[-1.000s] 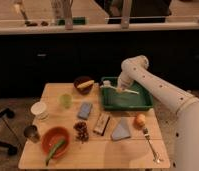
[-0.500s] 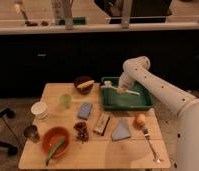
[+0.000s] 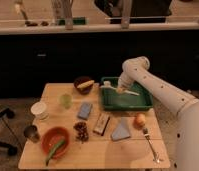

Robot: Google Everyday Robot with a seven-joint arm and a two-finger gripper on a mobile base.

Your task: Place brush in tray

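1. Our arm (image 3: 163, 92) reaches in over the right edge of the surface (image 3: 105, 150), with the elbow raised high.
2. Our tool (image 3: 121, 90) points downward, hanging low near the far right corner.

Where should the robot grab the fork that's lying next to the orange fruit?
Probably its slim middle, straight down from above. The fork lies flat on the table, running from the fruit toward the front edge, so squeezing across its narrow width looks easiest; a sideways approach finds little to catch. The gripper is over the green tray now, at the brush.
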